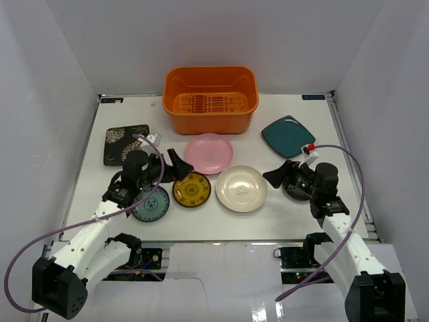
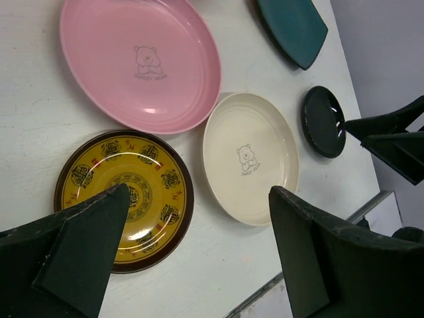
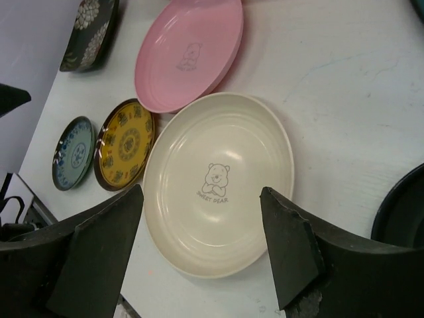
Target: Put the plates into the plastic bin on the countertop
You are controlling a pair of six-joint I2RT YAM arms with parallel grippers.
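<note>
The orange plastic bin (image 1: pixel 210 97) stands empty at the back middle of the white countertop (image 1: pixel 268 218). In front of it lie the dark floral square plate (image 1: pixel 125 143), the pink round (image 1: pixel 209 153), the teal square (image 1: pixel 288 135), the cream round (image 1: pixel 241 188), the amber-patterned round (image 1: pixel 192 189), the small teal-patterned round (image 1: pixel 151 204) and the black round (image 1: pixel 295 189). My left gripper (image 1: pixel 177 163) is open and empty high above the amber plate (image 2: pixel 126 172), near the cream plate (image 2: pixel 250 159). My right gripper (image 1: pixel 275 174) is open and empty, over the black plate and facing the cream plate (image 3: pixel 218 182).
White walls close in the countertop on the left, back and right. The near table edge (image 2: pixel 311 255) runs some way in front of the left gripper. A small white and red clip sits on the right gripper, by the teal square plate. Purple cables loop from both arms.
</note>
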